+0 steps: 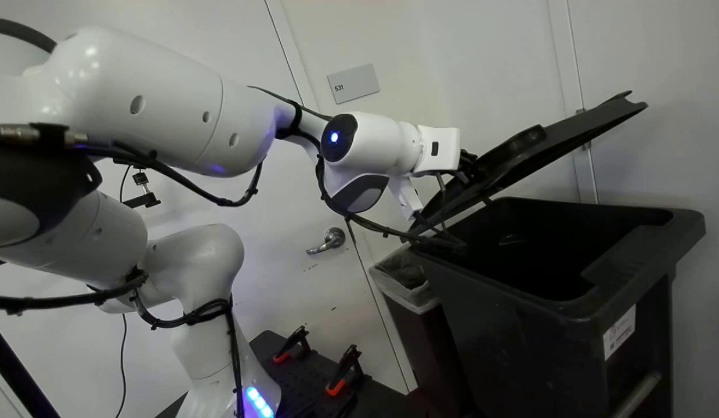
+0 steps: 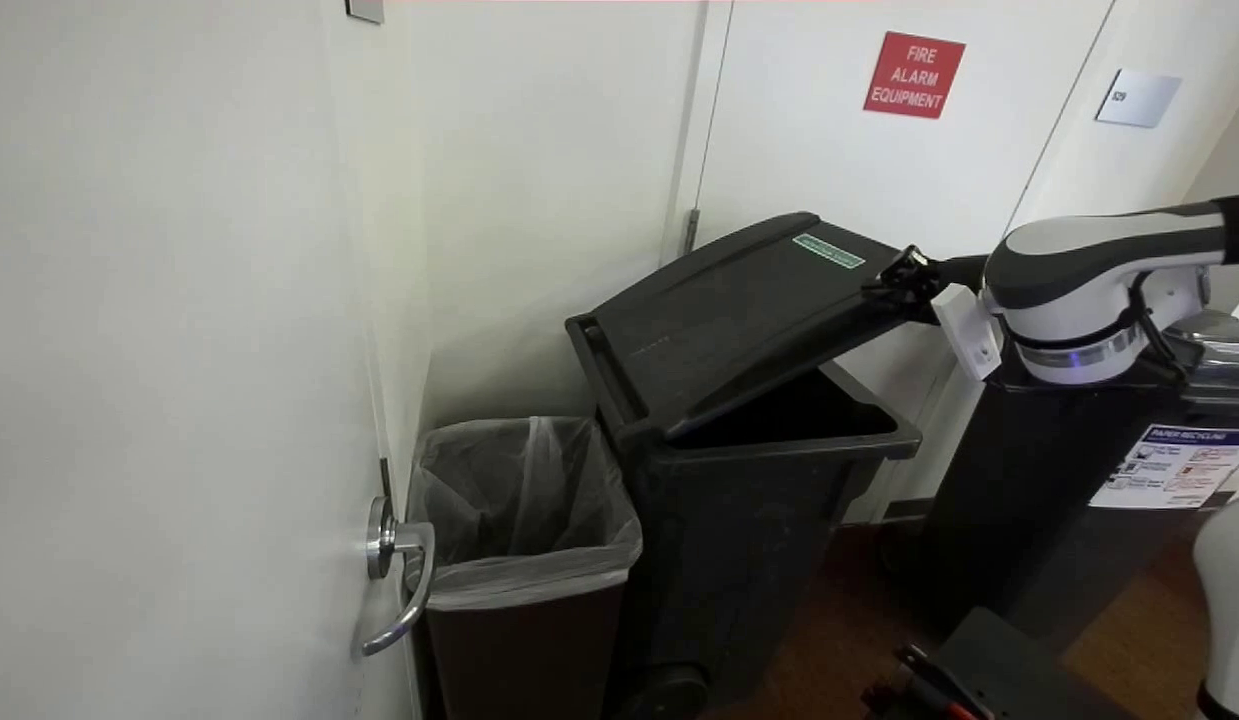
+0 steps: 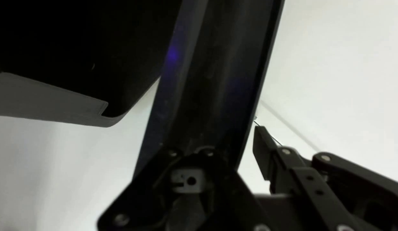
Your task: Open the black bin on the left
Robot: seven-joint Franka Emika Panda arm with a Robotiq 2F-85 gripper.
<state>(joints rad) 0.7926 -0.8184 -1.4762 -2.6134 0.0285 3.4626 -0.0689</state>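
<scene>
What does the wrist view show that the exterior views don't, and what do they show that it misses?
Wrist view only: the gripper close up, its fingers plainly apart, one overlapping the lid in the picture, the other past the lid's edge.

Exterior views only: the white arm, a lined wastebasket and a lever door handle, in both exterior views; a red fire alarm sign and a paper recycling poster, in an exterior view.

Shared: the black bin with its rim and dark inside, the lid raised, the gripper by it.
</scene>
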